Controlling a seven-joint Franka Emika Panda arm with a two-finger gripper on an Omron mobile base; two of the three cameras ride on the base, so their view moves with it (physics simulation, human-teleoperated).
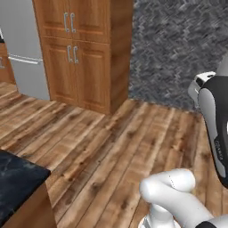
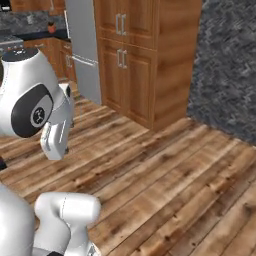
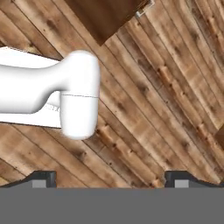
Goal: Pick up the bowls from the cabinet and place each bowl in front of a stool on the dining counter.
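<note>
- Floor (image 1: 111, 147): brown wood planks running diagonally across both base views; in the hand view the same planks lie under the pincer.
- Wall (image 1: 178, 49): dark grey, herringbone-patterned, at 1 o'clock in the left base view and at 2 o'clock in the right base view.
- Tall cupboards (image 1: 84, 49): warm brown wood with silver handles, standing on the floor at 11 o'clock in the left base view, just left of the wall.
- Refrigerator (image 1: 24, 44): grey, with a horizontal handle bar, touching the left side of the tall cupboards.
- Dining surface (image 1: 18, 178): one corner of a black, white-veined top above a brown wood side panel, at 8 o'clock in the left base view; the visible part of the top is bare.
- Pincer (image 3: 111, 179): two dark fingertips (image 3: 43, 178) at the bottom of the hand view, set wide apart, gripping nothing, pointed down at the floor.
- Far surface (image 2: 30, 35): dark-topped, with brown fronts, at 10 o'clock in the right base view; small items on it are too blurred to tell.
</note>
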